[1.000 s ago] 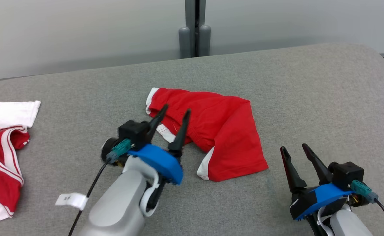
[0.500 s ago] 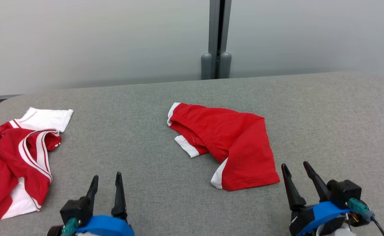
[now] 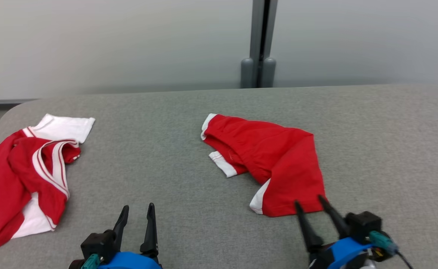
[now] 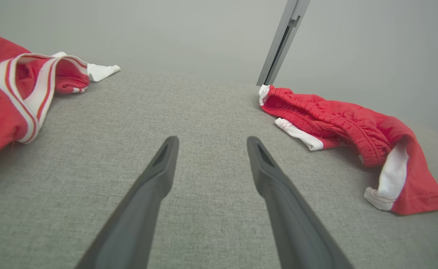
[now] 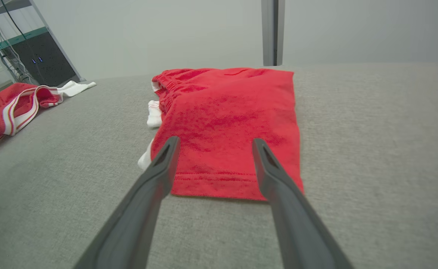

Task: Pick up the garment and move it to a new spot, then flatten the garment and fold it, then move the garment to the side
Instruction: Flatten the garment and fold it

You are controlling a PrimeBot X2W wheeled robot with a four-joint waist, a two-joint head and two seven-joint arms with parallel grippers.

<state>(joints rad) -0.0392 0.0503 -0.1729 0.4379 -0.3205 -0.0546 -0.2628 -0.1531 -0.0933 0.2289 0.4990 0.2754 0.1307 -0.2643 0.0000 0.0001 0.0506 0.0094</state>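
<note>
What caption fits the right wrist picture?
Open right gripper pointing at the hem of red shorts on a grey table.

The red shorts (image 3: 278, 158) with white trim lie rumpled and partly folded over, around the middle of the grey table (image 3: 166, 123).

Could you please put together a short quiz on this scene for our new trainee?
1. True or false: the left gripper is shut on the red shorts.
2. Which gripper has its fingertips at the near hem of the shorts? A) the left gripper B) the right gripper C) neither
3. Fill in: the crumpled red-and-white shirt lies on the robot's ____ side of the grey table.
Key: 1 false, its jaws stand open over bare table; 2 B; 3 left.
</note>
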